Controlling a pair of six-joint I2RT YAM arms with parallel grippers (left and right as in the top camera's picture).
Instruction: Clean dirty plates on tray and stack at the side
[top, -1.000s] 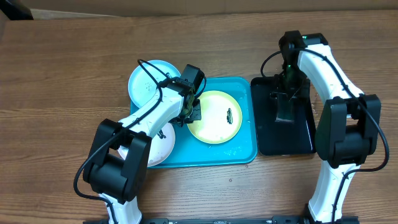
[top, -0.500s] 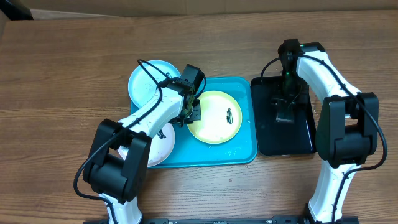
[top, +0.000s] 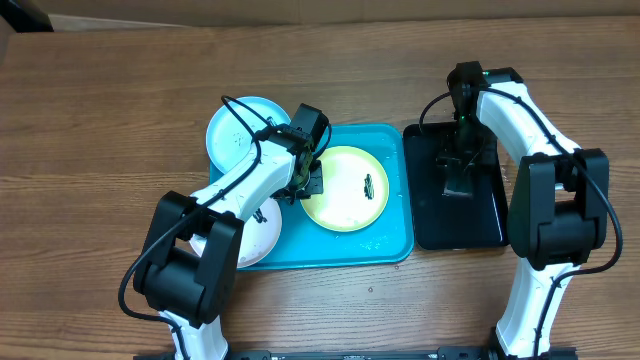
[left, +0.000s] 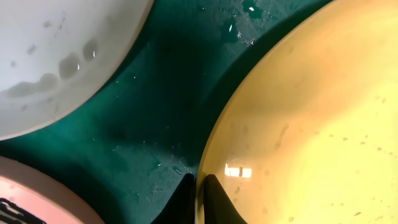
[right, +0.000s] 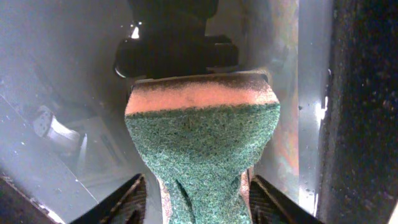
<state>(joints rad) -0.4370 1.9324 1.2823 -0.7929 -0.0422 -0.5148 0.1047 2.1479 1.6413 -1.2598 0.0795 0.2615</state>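
Two white arms (top: 250, 180) with black joints, looped black cables and black fingers (right: 132, 202).

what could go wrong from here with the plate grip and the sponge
1. The left end effector pinches only the thin rim of the yellow-green plate; the turquoise tray is wet, so the plate may slip or slide.
2. The right end effector squeezes the sponge by one end over the black tray; it might twist loose while scrubbing the dark smear.

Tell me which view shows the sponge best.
Right wrist: the sponge fills the lower middle of the frame, green face and orange layer plain. Overhead shows only a dark shape over the black tray; left wrist misses it.
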